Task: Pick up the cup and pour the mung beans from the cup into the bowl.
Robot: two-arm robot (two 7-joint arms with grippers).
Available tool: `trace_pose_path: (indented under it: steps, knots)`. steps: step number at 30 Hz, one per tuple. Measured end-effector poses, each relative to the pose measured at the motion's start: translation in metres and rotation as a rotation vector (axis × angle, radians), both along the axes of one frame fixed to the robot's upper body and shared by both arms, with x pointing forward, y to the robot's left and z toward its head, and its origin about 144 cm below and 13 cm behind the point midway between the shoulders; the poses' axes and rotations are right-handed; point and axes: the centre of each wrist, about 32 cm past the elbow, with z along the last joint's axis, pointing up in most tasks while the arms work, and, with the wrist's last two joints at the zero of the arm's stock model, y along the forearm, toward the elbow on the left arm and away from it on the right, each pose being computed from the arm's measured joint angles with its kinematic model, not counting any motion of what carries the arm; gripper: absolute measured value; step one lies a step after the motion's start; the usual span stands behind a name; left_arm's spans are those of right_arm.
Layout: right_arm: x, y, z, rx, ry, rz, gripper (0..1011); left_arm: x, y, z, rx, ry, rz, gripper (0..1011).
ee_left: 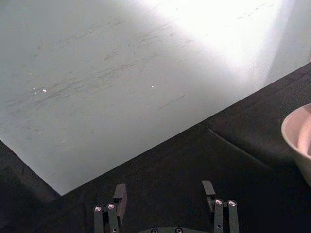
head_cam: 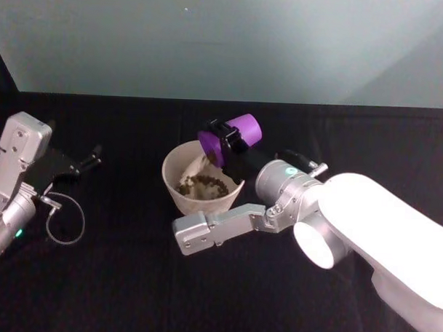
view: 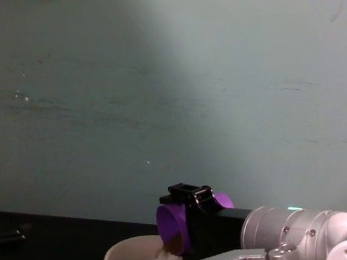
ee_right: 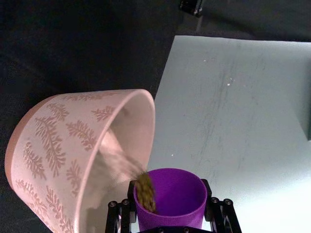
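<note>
The purple cup (head_cam: 236, 136) is tipped on its side over the cream bowl (head_cam: 198, 204), its mouth facing down toward the bowl. My right gripper (head_cam: 224, 136) is shut on the cup, reaching in from the right. Mung beans (ee_right: 145, 190) trickle from the cup's lip (ee_right: 170, 194) into the bowl (ee_right: 63, 155), which has a fern pattern on its outside. A pile of beans (head_cam: 204, 185) lies in the bowl. In the chest view the cup (view: 172, 224) hangs just above the bowl's rim (view: 127, 249). My left gripper (head_cam: 87, 161) is parked open at the far left.
A black cloth (head_cam: 130, 279) covers the table, with a pale wall (head_cam: 226, 42) behind it. A loose cable loop (head_cam: 65, 222) lies beside the left arm. The bowl's edge (ee_left: 297, 136) shows past the left gripper (ee_left: 164, 194).
</note>
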Motion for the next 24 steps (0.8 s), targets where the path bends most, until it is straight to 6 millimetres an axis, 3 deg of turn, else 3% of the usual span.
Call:
trace_pose_path:
  steps: [24]
  knots:
    - [-0.0043,0.009,-0.0022,-0.129,-0.08,0.011,754,0.0,0.0,0.0,0.0,0.0,0.0,1000]
